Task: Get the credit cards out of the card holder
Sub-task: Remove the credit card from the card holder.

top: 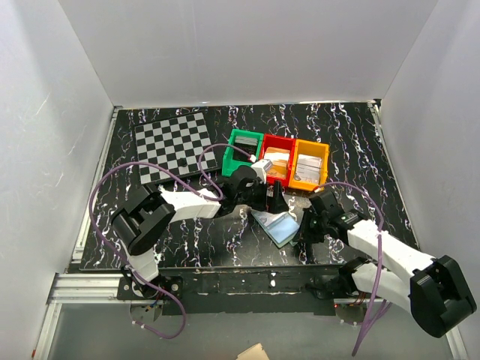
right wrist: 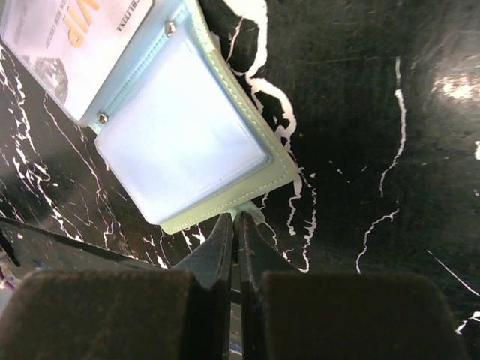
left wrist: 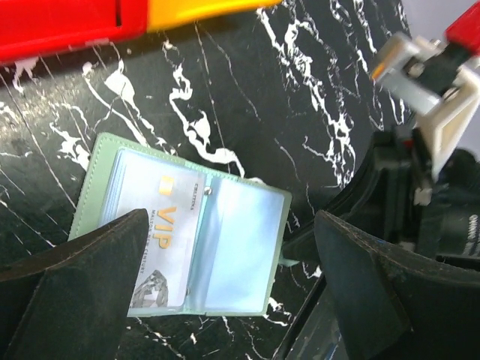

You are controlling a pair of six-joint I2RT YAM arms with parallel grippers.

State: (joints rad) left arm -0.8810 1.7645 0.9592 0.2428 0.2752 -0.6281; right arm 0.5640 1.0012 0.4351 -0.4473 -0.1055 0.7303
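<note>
Top external view, working from the near edge outward: both arm bases are bolted at the front rail. The card holder (top: 279,227) is found just past them, lying open and flat on the black marbled table (top: 360,142), roughly centre.

The right gripper (right wrist: 235,225) is seen with its jaws pressed together, tips right at the holder's near edge beside the little snap tab (right wrist: 253,215). Whether the tab is actually pinched can't be told. The left gripper (left wrist: 230,225) is spread wide above the holder, with one finger (left wrist: 82,285) over its left side and the other off past its right edge.

One credit card (left wrist: 169,240), whitish with gold VIP lettering, is tucked in the left pocket, while the right pocket shows pale blue clear plastic. Bare table is left on the holder's left side, much less on the right where the right arm is parked.

Further back, a green bin (top: 238,135), a red bin (top: 277,139) and an orange bin (top: 312,144) are lined up side by side, close behind the left gripper. A checkered board (top: 174,142) is laid on the far-left part of the table.
</note>
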